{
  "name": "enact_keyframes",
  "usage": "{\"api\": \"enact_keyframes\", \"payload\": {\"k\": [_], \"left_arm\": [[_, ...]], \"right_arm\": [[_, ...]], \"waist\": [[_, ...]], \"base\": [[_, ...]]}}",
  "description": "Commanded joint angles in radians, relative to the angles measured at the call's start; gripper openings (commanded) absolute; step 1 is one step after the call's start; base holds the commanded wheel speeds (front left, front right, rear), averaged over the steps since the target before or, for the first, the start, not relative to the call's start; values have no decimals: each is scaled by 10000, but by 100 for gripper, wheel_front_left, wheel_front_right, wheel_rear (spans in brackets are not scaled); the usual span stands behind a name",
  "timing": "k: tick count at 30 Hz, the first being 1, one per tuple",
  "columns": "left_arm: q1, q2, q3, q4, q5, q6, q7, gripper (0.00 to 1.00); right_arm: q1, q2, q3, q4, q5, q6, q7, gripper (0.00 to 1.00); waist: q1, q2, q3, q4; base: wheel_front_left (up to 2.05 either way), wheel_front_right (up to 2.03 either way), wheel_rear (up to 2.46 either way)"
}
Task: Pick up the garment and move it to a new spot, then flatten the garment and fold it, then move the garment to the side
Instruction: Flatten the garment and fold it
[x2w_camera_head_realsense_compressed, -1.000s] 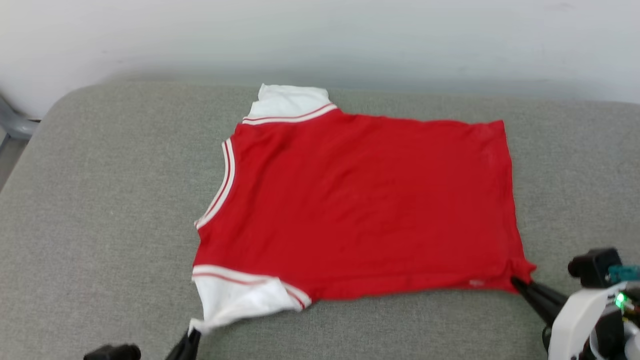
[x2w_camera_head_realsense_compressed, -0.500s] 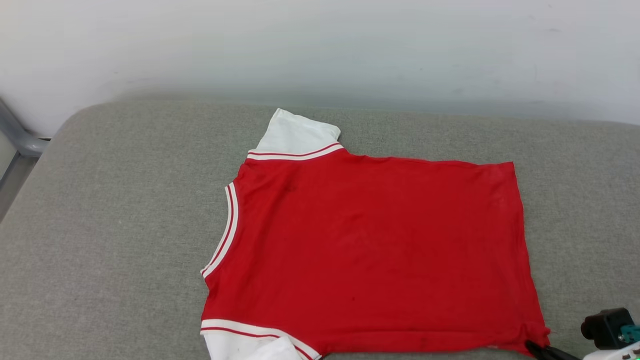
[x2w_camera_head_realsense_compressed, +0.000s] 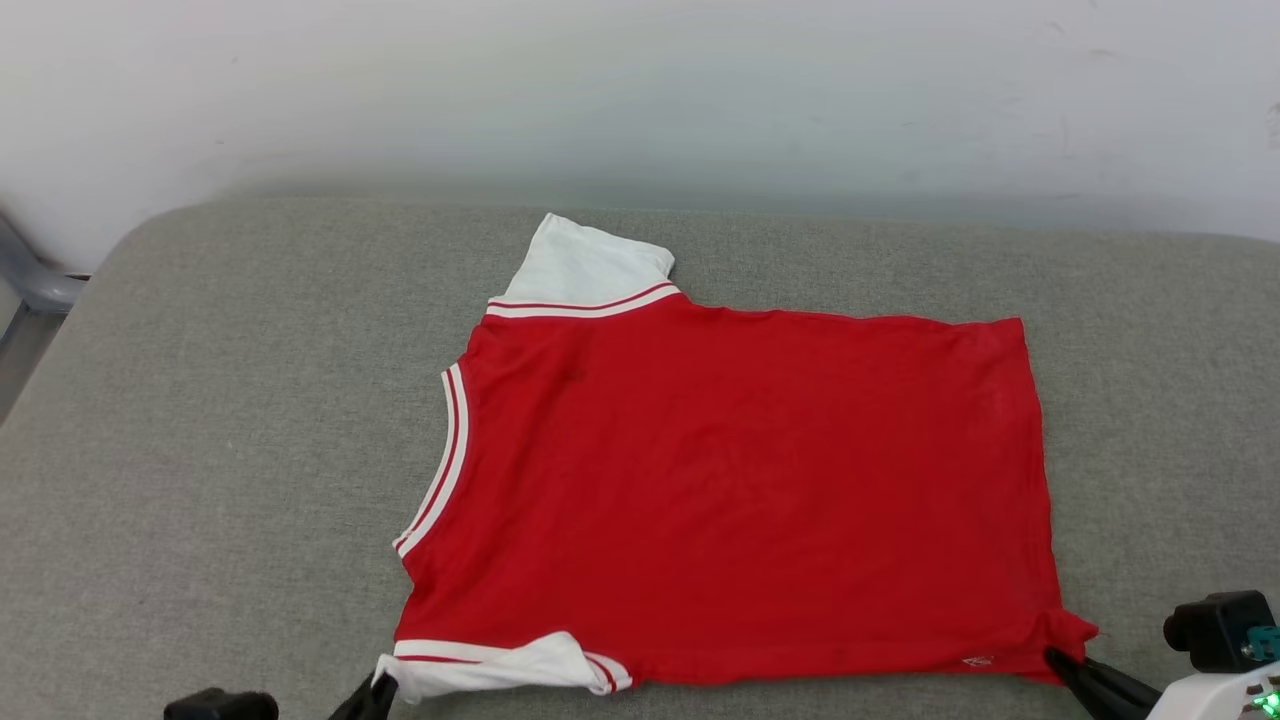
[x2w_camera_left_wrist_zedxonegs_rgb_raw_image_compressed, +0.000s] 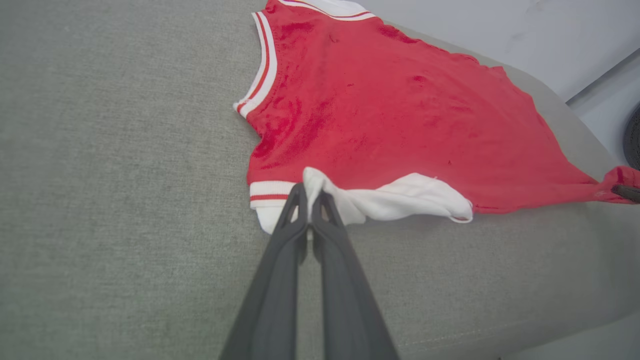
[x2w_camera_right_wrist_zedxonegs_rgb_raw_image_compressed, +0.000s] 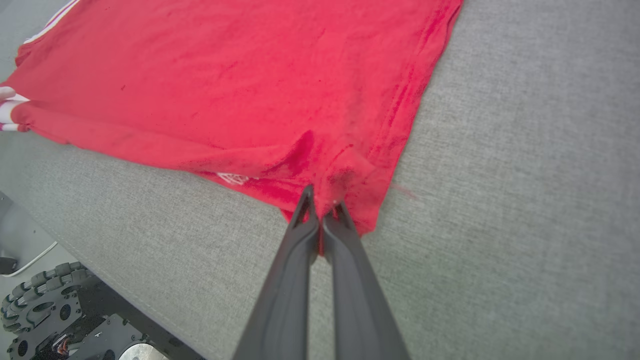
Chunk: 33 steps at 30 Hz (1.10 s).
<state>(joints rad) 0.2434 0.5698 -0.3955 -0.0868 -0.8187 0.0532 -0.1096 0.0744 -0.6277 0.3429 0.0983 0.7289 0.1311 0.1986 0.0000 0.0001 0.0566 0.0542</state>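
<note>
Dark-grey fingers of the left gripper (x2w_camera_left_wrist_zedxonegs_rgb_raw_image_compressed: 310, 192) are clenched on the bunched edge of the near white sleeve (x2w_camera_left_wrist_zedxonegs_rgb_raw_image_compressed: 390, 200), at the near left corner of the garment (x2w_camera_head_realsense_compressed: 740, 480). In the head view this gripper (x2w_camera_head_realsense_compressed: 378, 688) sits at the bottom edge, touching the sleeve's tip. At the lower right, the right gripper (x2w_camera_right_wrist_zedxonegs_rgb_raw_image_compressed: 322, 200) is pinched tight on the near hem corner, where the red cloth gathers into a small pucker; in the head view its tip (x2w_camera_head_realsense_compressed: 1057, 658) meets that corner. Between the two grips the near side edge lies slightly rolled. The garment lies spread flat on the grey padded surface (x2w_camera_head_realsense_compressed: 220, 400), plain red side up, collar trim to the left and hem to the right. Its far white sleeve (x2w_camera_head_realsense_compressed: 590, 265) points toward the pale wall (x2w_camera_head_realsense_compressed: 640, 90) behind.
</note>
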Motion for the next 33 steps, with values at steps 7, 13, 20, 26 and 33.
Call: {"api": "enact_keyframes", "payload": {"k": [7, 13, 20, 26, 33], "left_arm": [[-1561, 376, 48, 291, 533, -337, 135, 0], [-2823, 602, 36, 585, 821, -623, 431, 0], [-4673, 669, -146, 1277, 1146, -1147, 862, 0], [-6015, 671, -416, 2150, 1531, -1402, 1070, 0], [-7073, 385, -708, 3415, 1542, -1603, 1076, 0]], "right_arm": [[-298, 177, -201, -207, 91, -8, 121, 0], [-625, 215, -272, -245, 196, -8, 114, 0], [-1220, 155, -297, -165, 374, -9, 157, 0], [-1986, 238, -185, 101, 427, -9, 135, 0], [-3039, 420, 121, 554, 265, -8, 28, 0]], "waist": [[0, -1, 181, -289], [0, -1, 402, -450], [0, -1, 932, -617], [0, -1, 1616, -756], [0, -1, 2444, -837]], "base": [[0, 0, 0], [0, 0, 0], [0, 0, 0], [0, 0, 0], [0, 0, 0]]}}
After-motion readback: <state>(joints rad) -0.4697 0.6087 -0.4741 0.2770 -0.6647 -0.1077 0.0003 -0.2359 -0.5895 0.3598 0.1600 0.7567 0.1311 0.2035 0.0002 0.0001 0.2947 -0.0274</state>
